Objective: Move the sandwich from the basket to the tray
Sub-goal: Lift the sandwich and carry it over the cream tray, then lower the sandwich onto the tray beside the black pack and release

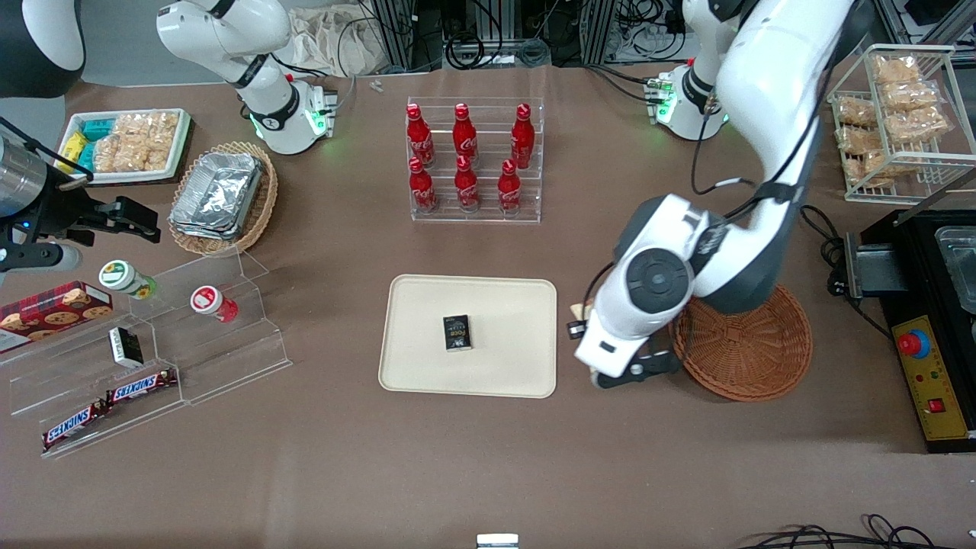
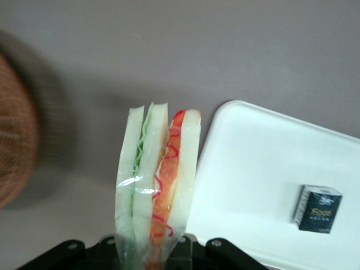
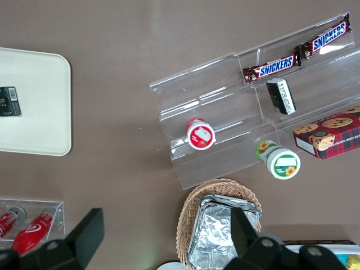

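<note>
Brown cloth covers the whole table, and the tray (image 1: 469,335) makes the handiest landmark on it. Just off the tray's short edge toward the working arm's end, above bare cloth, hangs the gripper (image 2: 154,250), clenched on the sandwich (image 2: 157,188). The basket (image 1: 751,347) sits farther along toward that same end and shows nothing in it.

Risk, as I judge it: the sandwich is not yet over the tray. Let go here, it would drop onto cloth or catch the low rim and tip off. Only its lower end is pinched, through slick clear wrap, so it could slide out during a quick sideways move. A small dark box (image 1: 457,333) lies near the tray's middle; a drop aimed there could land on it.

The sandwich stands on edge in the fingers, a wrapped wedge of pale bread slices. Green filling runs between one pair of slices and orange-red between the other. The wrap glints where it creases, and the bread looks soft enough to squash under a hard squeeze.
</note>
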Controlling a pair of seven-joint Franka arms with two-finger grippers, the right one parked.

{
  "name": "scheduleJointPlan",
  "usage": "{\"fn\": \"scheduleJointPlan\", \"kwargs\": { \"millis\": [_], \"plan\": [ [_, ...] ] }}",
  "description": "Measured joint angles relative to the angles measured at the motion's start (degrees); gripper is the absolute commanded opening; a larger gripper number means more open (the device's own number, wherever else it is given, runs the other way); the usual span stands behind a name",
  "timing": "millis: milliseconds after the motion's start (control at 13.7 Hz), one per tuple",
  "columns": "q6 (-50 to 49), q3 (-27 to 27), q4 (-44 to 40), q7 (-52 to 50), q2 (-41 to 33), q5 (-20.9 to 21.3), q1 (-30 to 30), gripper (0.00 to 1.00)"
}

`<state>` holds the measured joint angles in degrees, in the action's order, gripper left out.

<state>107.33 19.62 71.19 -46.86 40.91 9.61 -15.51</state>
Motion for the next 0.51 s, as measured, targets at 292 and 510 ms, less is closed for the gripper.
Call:
{"fn": "scheduleJointPlan", "kwargs": {
  "millis": [292, 510],
  "plan": [
    [6.5, -0.1, -0.4, 0.7, 6.1, 0.0, -3.7, 0.00],
    [11.4, -0.2, -0.5, 0.8, 10.5, 0.1, -6.4, 0.00]
  ]
}}
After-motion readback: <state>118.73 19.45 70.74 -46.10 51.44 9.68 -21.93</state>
